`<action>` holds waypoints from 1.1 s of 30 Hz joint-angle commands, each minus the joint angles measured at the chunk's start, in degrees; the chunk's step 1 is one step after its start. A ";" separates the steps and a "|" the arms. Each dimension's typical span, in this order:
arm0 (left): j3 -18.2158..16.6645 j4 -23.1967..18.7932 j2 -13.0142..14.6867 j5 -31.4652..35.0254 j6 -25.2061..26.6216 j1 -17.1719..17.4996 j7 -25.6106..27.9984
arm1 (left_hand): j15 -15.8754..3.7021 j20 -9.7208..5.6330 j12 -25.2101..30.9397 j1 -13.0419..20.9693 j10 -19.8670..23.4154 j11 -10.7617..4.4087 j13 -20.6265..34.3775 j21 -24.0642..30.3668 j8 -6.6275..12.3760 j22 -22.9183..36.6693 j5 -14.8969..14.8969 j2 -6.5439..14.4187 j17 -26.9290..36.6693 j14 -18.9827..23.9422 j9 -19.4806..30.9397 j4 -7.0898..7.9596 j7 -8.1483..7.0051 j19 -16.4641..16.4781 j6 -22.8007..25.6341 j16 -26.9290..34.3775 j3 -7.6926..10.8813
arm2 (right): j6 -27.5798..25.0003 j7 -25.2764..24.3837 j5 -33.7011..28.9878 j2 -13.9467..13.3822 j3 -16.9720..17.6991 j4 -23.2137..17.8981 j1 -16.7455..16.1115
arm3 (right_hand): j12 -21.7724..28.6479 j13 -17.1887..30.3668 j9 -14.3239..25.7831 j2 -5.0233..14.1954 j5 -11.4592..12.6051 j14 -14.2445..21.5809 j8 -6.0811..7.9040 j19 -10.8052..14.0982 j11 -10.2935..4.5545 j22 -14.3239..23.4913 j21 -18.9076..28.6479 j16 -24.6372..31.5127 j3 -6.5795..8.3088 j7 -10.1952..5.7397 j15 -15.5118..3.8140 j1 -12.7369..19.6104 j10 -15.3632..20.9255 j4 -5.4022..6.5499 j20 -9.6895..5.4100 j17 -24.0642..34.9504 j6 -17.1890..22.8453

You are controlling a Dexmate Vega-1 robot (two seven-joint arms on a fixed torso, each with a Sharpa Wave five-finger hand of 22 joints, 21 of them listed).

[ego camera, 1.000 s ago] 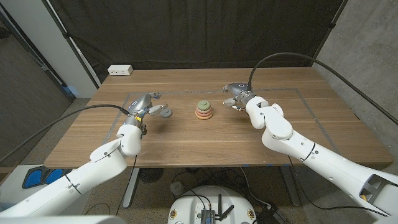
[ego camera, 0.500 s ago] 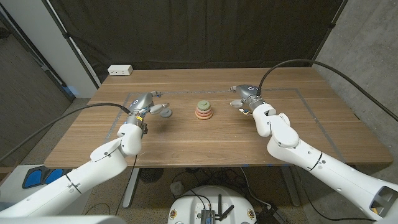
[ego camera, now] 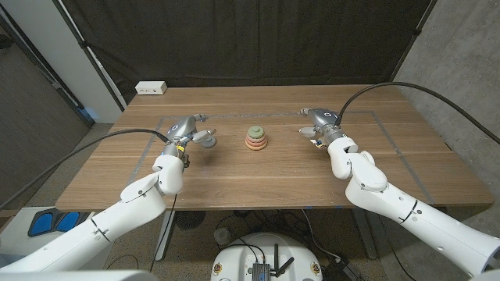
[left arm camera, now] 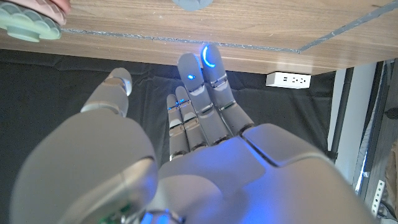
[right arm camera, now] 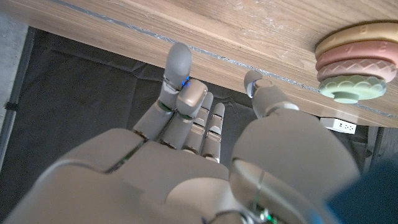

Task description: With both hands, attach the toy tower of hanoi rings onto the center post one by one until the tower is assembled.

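Seeing ring tower [ego camera: 255,138] at bench [ego camera: 258,179] centre between both empty, spread hands, left hand [ego camera: 189,131], right hand [ego camera: 319,123]; we judge rings light, rigid, ridged; pinch outer rim

Black curtain [ego camera: 234,39] behind wooden table [ego camera: 258,176], concrete wall [ego camera: 469,62] beside.

— How many rings?
— Four stacked on the post [ego camera: 255,137], by the right wrist view; one loose grey ring [ego camera: 208,139] left of it.
— Hands?
— Two: left hand [ego camera: 186,129], right hand [ego camera: 319,122]. One power strip [ego camera: 151,88], one table [ego camera: 258,178].
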 commanded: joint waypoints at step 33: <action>5.73 -4.45 6.98 6.09 10.37 -8.17 -15.73 | -4.85 -8.34 -0.44 0.09 -2.25 0.05 -0.22 0.07 -0.06 -0.12 -0.17 -0.58 0.23 -1.15 0.60 -0.33 -0.32 -1.40 -1.35 -0.04 0.73 | -0.03 -9.56 6.65 -2.23 -0.41 3.12 -1.41 | 1.01 0.16 0.00 0.51 -0.34 -0.64 1.39 -0.85 -1.48 -0.30 1.13 0.33 -0.42 0.38 -3.14 0.25 4.30 0.73 -3.69 -0.06 3.89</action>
